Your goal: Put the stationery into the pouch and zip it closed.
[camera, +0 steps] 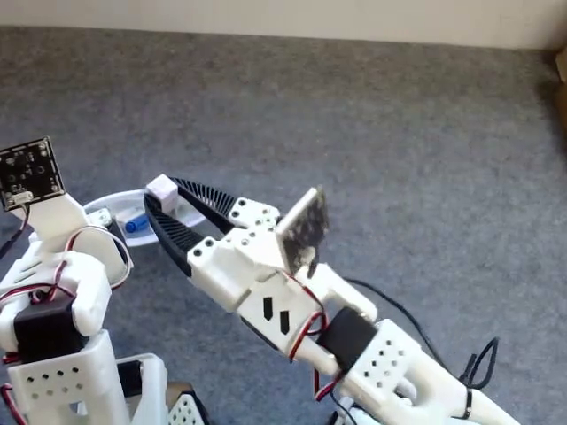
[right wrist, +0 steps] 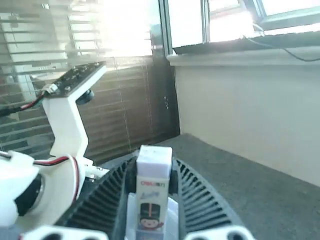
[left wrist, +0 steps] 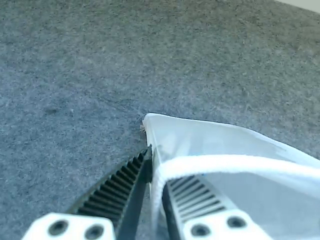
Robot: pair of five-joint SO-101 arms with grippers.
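The white translucent pouch (camera: 99, 206) hangs over the grey carpet from my left gripper, with a blue item (camera: 135, 225) showing inside it. My left gripper (left wrist: 157, 168) is shut on the pouch's rim (left wrist: 215, 162) near its corner and holds the mouth up. My right gripper (camera: 165, 192) is shut on a small white eraser (camera: 162, 187), held just above the pouch's mouth. In the right wrist view the eraser (right wrist: 153, 172) stands upright between the black ribbed fingers (right wrist: 112, 192), its end sticking out past the tips of my right gripper (right wrist: 154, 164).
Grey carpet (camera: 390, 133) covers the table on all sides. The left arm's white body and camera board (camera: 31, 173) stand close to the pouch. Cables (camera: 474, 367) trail behind the right arm.
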